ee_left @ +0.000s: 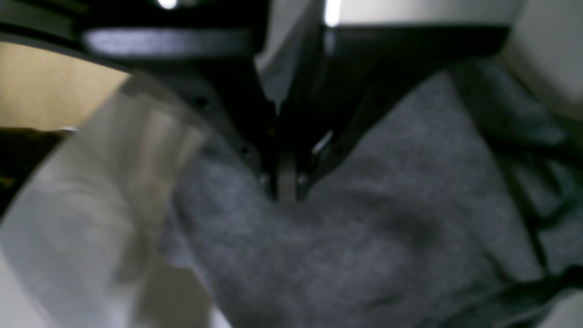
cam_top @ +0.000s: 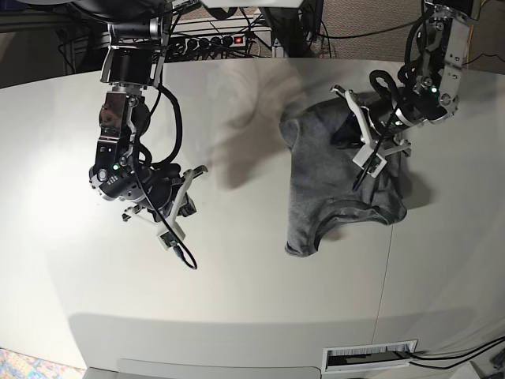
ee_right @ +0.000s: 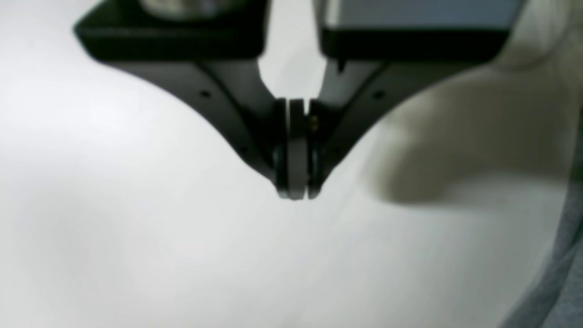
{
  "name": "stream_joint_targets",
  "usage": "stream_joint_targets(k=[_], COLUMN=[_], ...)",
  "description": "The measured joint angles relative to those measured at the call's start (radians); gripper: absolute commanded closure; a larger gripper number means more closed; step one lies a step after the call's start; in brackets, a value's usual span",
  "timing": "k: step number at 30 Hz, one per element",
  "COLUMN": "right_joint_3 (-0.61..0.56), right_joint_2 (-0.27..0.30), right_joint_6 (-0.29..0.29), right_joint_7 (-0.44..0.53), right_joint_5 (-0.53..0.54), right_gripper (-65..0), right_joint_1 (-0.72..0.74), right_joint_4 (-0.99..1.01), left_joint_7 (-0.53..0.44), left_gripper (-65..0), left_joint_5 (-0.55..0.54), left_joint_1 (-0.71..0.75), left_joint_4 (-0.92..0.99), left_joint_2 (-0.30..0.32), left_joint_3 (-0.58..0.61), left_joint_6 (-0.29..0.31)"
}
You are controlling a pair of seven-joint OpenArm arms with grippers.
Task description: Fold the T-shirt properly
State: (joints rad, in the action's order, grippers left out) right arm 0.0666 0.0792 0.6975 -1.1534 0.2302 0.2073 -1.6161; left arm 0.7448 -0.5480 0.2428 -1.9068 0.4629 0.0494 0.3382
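The heather-grey T-shirt [cam_top: 331, 193] lies crumpled on the white table [cam_top: 237, 308] at the right, its collar opening facing the front edge. My left gripper [cam_top: 360, 179] is over the shirt's right half. In the left wrist view, my left gripper [ee_left: 287, 193] is shut, with its tips pinching a fold of the grey fabric [ee_left: 364, 237]. My right gripper [cam_top: 189, 264] hangs over bare table to the left of the shirt. In the right wrist view, my right gripper [ee_right: 296, 193] is shut and empty, and the shirt's edge [ee_right: 567, 282] shows at the far right.
A power strip [cam_top: 211, 39] and cables lie behind the table's back edge. A white cable port [cam_top: 371, 357] sits at the front edge. A seam [cam_top: 387, 268] runs down the table under the shirt.
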Motion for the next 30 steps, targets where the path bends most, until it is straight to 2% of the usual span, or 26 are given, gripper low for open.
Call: stream_joint_targets(k=[3,6,8,11,15,19,26,30], right_joint_3=[0.0,0.0,0.0,0.0,0.0,0.0,0.0,0.0], right_joint_2=[0.001,0.0,0.0,0.0,0.0,0.001,0.001,0.0], right_joint_6=[0.0,0.0,0.0,0.0,0.0,0.0,0.0,0.0], right_joint_7=[-0.018,-0.022,-0.021,-0.022,-0.025,-0.044,-0.054,-0.1], right_joint_5=[0.004,0.007,0.021,0.031,0.031,0.045,0.058,0.129], right_gripper=[0.0,0.0,0.0,0.0,0.0,0.0,0.0,0.0], right_joint_1=[0.0,-0.003,-0.002,-0.002,-0.002,-0.003,-0.003,-0.003], right_joint_4=[0.0,0.0,0.0,-0.001,-0.001,-0.001,-0.001,-0.001], left_joint_7=[-0.085,-0.22,-0.293,-0.35,-0.383,-0.4,-0.378,-0.376], left_gripper=[0.0,0.0,0.0,0.0,0.0,0.0,0.0,0.0], left_joint_5=[0.088,0.147,0.154,0.165,0.211,0.222,0.245,0.267], left_joint_1=[0.011,0.011,-0.006,-0.05,-0.143,-0.228,-0.332,-0.358], left_joint_4=[0.095,0.194,0.252,0.327,0.424,0.516,0.619,0.631], left_joint_2=[-0.006,-0.006,-0.006,-0.006,-0.003,0.031,0.093,0.101], left_joint_3=[0.0,-0.001,-0.001,-0.005,-0.006,-0.005,-0.005,-0.004], left_joint_6=[0.005,0.021,0.024,0.037,0.037,0.037,0.09,0.097])
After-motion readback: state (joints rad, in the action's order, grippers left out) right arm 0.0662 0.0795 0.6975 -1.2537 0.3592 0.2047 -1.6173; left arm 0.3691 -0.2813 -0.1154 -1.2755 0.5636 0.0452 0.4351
